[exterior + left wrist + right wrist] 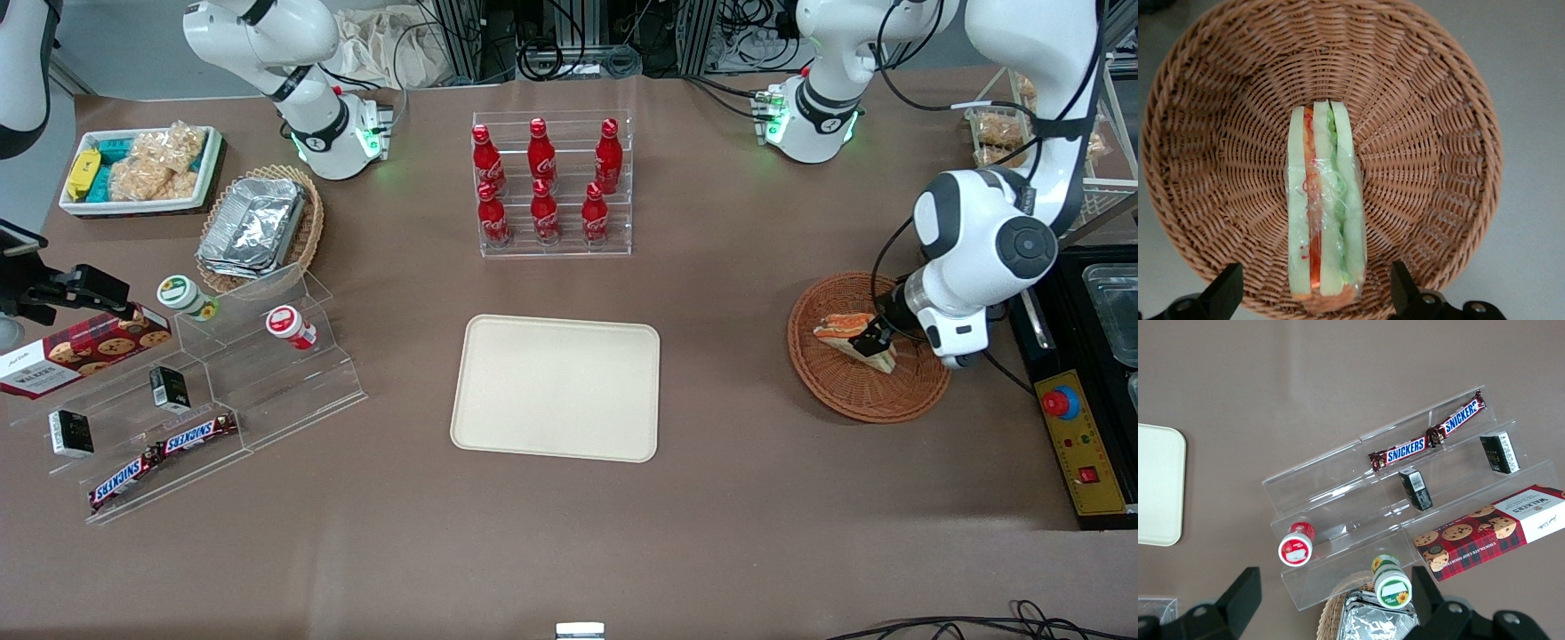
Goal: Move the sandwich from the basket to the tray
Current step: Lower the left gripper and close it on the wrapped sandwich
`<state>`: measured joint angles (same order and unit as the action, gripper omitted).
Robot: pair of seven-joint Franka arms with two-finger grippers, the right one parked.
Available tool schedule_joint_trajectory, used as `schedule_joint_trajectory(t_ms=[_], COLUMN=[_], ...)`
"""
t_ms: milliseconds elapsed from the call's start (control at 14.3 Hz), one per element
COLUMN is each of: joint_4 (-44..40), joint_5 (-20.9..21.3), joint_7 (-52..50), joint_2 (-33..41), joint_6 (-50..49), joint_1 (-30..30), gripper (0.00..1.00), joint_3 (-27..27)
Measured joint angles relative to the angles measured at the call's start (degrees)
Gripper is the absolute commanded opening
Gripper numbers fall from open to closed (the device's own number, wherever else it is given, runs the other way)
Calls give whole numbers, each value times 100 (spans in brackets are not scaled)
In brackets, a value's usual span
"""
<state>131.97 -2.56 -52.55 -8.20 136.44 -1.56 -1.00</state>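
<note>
Brown cloth covers the whole table (729, 498), and all the action is at the working arm's end of it. That's where the basket (845, 396) sits, round reddish-brown wicker, with the sandwich (855, 340) lying inside it, a wrapped wedge showing white bread with orange-red and green layers. The gripper (876, 336) is well above the sandwich, and the wrist camera tells the story: its two black fingers (1225, 290) stand spread wide, one on either side of the wedge's broad end, neither one touching the wrap, nothing held. The sandwich (1326, 203) rests on the basket's woven floor (1425, 127), edge up.

Mid-table, well apart from the basket, lies the cream tray (557, 388), flat with a low rim. Farther from the front camera than the tray stands a clear rack of red cola bottles (544, 182).
</note>
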Motion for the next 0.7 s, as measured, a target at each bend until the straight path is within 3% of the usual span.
schedule_joint_trajectory(t_ms=[350,490,559,699], joint_4=[297,296,296,296], joint_5=[0,0,0,0], joint_7=[-150,-203,-215,-225], joint_2=[-297,-424,-458,-495], joint_6=[699,839,873,936], joint_1=[0,0,0,0], gripper=[97,88,80,44], joint_3=[0,0,0,0])
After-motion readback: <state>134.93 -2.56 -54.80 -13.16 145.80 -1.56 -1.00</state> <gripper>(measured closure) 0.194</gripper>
